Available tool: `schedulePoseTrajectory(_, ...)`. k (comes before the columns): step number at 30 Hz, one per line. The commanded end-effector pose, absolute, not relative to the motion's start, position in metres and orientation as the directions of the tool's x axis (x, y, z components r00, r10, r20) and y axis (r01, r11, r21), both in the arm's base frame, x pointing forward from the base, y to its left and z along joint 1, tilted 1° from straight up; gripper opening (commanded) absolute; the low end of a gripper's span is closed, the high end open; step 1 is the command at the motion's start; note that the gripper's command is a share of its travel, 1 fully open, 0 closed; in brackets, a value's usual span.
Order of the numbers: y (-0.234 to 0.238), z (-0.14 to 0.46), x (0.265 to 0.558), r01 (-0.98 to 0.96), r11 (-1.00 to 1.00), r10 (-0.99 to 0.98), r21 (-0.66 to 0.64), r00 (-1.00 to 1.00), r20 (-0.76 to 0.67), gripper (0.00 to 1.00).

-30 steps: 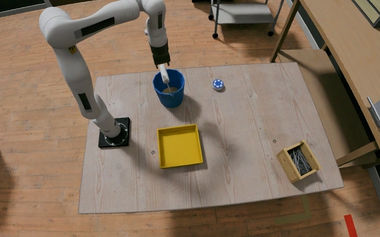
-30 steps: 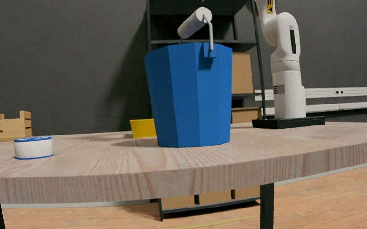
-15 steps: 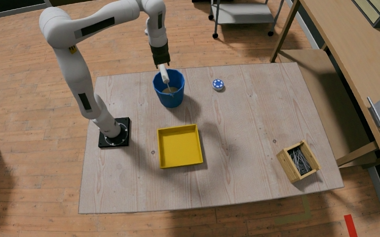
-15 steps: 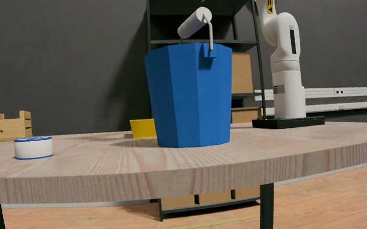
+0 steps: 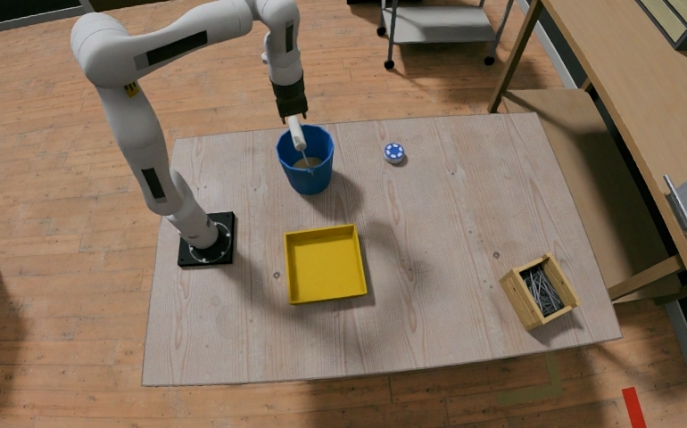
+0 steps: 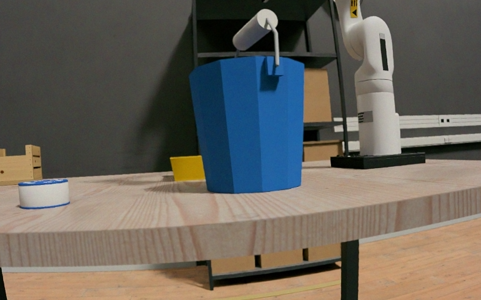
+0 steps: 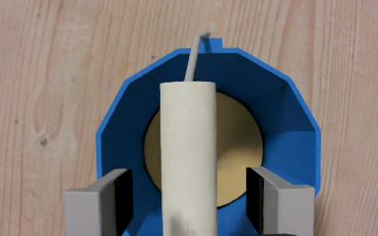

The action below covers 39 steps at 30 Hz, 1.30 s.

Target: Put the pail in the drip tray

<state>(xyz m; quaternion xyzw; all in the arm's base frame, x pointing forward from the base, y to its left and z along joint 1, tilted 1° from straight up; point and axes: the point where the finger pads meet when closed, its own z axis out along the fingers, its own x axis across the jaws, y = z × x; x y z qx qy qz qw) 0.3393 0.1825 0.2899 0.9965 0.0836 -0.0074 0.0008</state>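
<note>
The blue pail [image 5: 307, 157] stands upright on the wooden table, behind the tray. It also shows in the exterior view [image 6: 248, 124] and in the wrist view [image 7: 211, 143]. Its white handle grip [image 7: 188, 157] stands raised above the rim, as the top view [image 5: 296, 133] and the exterior view [image 6: 255, 29] also show. My gripper [image 7: 189, 193] is open directly above the pail, one finger on each side of the handle grip with gaps between. In the top view the gripper [image 5: 290, 113] sits just over the handle. The yellow drip tray [image 5: 324, 263] lies empty nearer the table's front; the pail partly hides it in the exterior view [image 6: 187, 167].
A small white and blue round puck [image 5: 393, 152] lies to the right of the pail. A wooden crate of nails [image 5: 540, 290] sits at the table's right front. The arm's black base [image 5: 206, 246] is bolted at the table's left edge.
</note>
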Motion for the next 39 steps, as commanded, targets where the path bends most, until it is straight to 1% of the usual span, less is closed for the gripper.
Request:
schedulePoseTrajectory(1, 0.182, 0.287, 0.341, 0.161, -0.987, 0.161, 0.003, 0.987, -0.009, 1.0)
schedulePoseTrajectory(10, 0.182, 0.277, 0.341, 0.161, -0.987, 0.161, 0.003, 0.987, -0.01, 1.0)
schedulePoseTrajectory(39, 0.182, 0.219, 0.34, 0.163, -0.987, 0.162, 0.002, 0.987, -0.01, 1.0)
